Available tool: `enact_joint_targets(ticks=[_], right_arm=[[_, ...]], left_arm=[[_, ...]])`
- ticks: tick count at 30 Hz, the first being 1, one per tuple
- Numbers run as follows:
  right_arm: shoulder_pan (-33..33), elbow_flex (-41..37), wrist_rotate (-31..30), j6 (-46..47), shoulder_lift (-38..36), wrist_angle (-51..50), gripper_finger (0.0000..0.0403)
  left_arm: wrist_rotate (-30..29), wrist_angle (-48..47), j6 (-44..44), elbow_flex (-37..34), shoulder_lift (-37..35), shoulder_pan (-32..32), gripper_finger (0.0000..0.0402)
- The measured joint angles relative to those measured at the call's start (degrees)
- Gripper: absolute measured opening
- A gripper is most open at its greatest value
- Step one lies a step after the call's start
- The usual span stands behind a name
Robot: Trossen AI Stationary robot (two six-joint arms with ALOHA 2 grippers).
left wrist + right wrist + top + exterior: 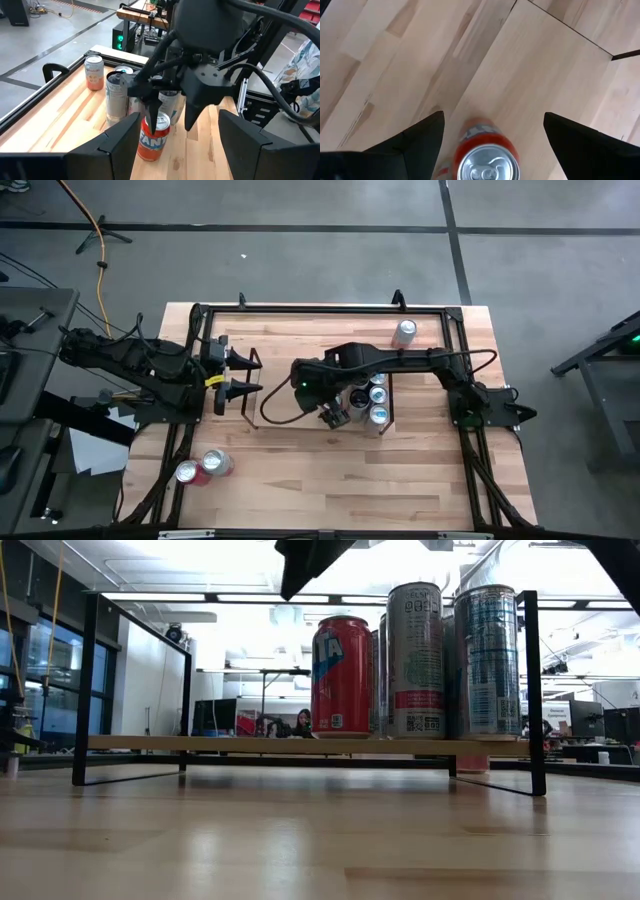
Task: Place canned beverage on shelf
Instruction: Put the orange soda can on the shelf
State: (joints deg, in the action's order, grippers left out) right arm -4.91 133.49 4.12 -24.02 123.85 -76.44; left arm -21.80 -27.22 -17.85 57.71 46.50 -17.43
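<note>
A red can [485, 161] stands upright on the light-wood shelf [535, 60], beside several tall silver cans [415, 660] at the shelf's right end. My right gripper [172, 117] hangs open just above the red can [154, 135], pointing steeply down. One finger is to each side of the can's top and neither touches it. In the low view the red can [341, 675] rests on its base on the shelf board [250, 744]. My left gripper [250, 375] waits open at the shelf's left end, well above the table, with nothing between its fingers.
One can [405, 332] stands on the tabletop near the far edge. Two more cans [202, 467] stand at the near left. The left half of the shelf [275, 380] is bare. Black metal rails [320, 307] frame the tabletop.
</note>
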Motion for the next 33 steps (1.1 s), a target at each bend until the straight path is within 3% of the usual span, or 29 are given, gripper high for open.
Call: enact_joint_targets(ticks=[12,21,29,33], right_arm=[[0.0,-0.2,0.0,0.9,0.0,2.6,0.0326],[0.0,-0.2,0.0,14.4,0.0,11.0,0.0326],[0.0,-0.3,0.0,16.6,0.0,14.6,0.0326],[0.0,-0.3,-5.0,19.7,0.0,14.4,0.0328]], left_arm=[[-1.1,-1.8,2.0,0.0,-2.8,0.0,0.0225],[-3.5,-1.8,2.1,0.0,-6.8,0.0,0.0225],[-3.5,-1.8,2.0,0.0,-7.3,0.0,0.0225],[-3.5,-1.8,2.0,0.0,-7.2,0.0,0.0225]])
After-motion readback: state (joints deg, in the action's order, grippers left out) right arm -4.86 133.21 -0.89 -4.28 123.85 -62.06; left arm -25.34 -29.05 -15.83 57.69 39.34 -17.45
